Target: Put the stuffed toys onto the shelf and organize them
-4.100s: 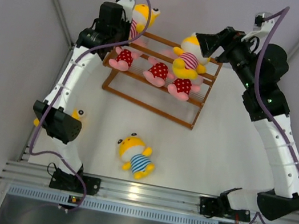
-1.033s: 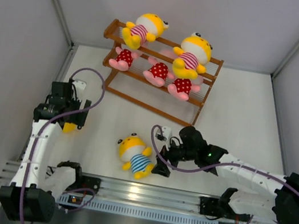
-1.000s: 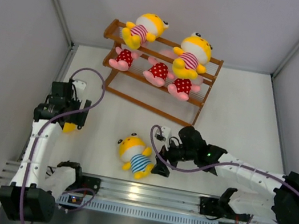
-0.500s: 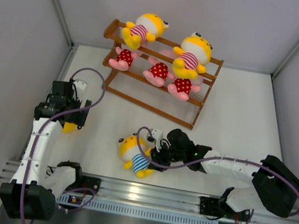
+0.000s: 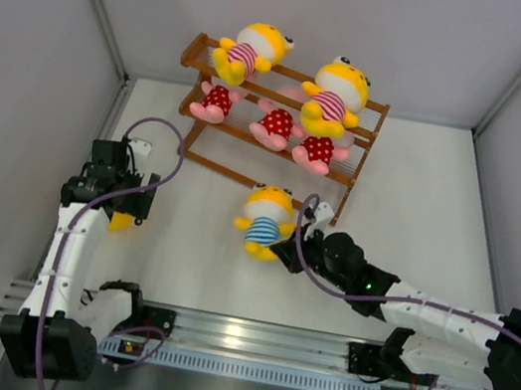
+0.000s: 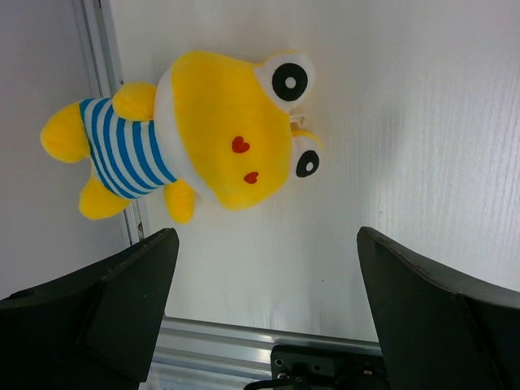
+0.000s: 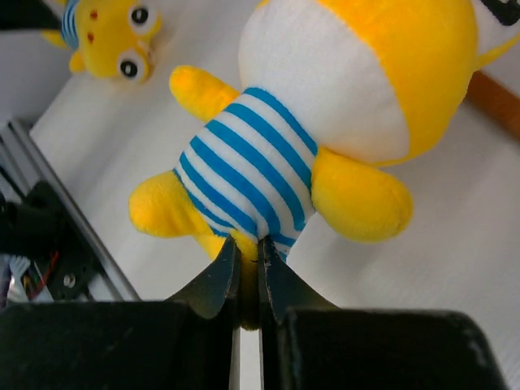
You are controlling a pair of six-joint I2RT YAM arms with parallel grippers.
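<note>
The brown wooden shelf (image 5: 264,187) stands at the back. Two yellow stuffed toys in pink-striped shirts (image 5: 248,52) (image 5: 334,97) sit on its top tier, and three pink ones in red dotted outfits (image 5: 275,125) on the tier below. My right gripper (image 5: 283,252) (image 7: 248,272) is shut on the leg of a yellow blue-striped toy (image 5: 263,224) (image 7: 301,138), held just in front of the shelf. At the left wall my left gripper (image 5: 110,191) (image 6: 268,309) hangs open above another blue-striped toy (image 6: 203,138) (image 5: 120,222) lying on the table, apart from its fingers (image 6: 122,301).
An aluminium rail (image 5: 245,339) runs along the near edge with both arm bases on it. Grey walls close in the table on the left, right and back. A corner of the shelf's brown wood (image 7: 496,101) shows in the right wrist view.
My right gripper closed on the blue-striped toy near the front rail, then lifted it and carried it back toward the shelf. The left arm came down from the shelf to the left wall and its gripper opened.
</note>
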